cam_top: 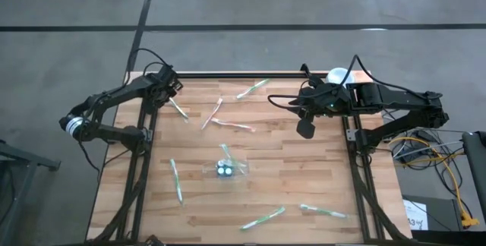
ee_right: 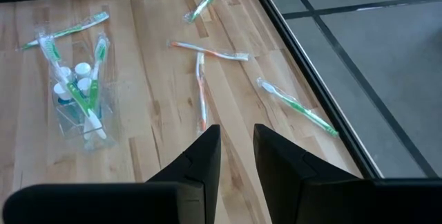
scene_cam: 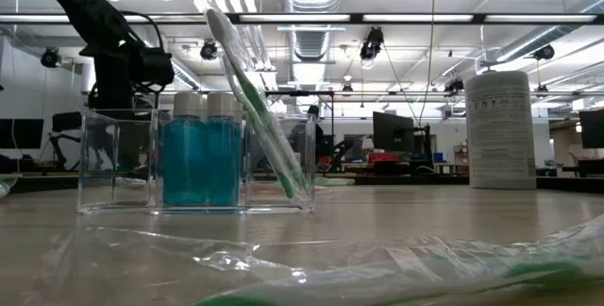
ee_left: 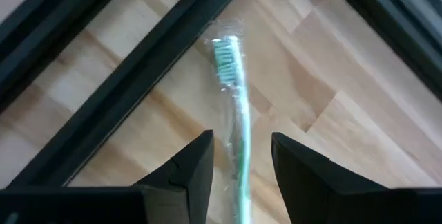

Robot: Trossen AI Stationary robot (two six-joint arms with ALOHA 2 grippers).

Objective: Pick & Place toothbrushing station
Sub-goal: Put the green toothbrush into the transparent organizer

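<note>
Several wrapped toothbrushes lie flat on the wooden table. My left gripper (cam_top: 171, 94) is low over the far left corner, pointing steeply down. It is open, with one finger on each side of a green wrapped toothbrush (ee_left: 233, 106), also seen as the green toothbrush (cam_top: 179, 109) in the high view; I see no touch. A clear holder (cam_top: 225, 169) stands mid-table with two blue bottles (scene_cam: 198, 160), and a green toothbrush (scene_cam: 255, 98) leans in it. My right gripper (cam_top: 306, 128) hangs raised at the far right; its fingers (ee_right: 237, 148) stand slightly apart with nothing between them.
Two orange toothbrushes (cam_top: 211, 113) (cam_top: 234, 124) lie left of centre toward the far edge, and a green one (cam_top: 253, 89) lies by that edge. More green ones lie near the front (cam_top: 176, 179) (cam_top: 263, 218) (cam_top: 325, 212). A white canister (scene_cam: 500, 131) stands at the far right. Black frame rails (ee_left: 138, 79) border the corner.
</note>
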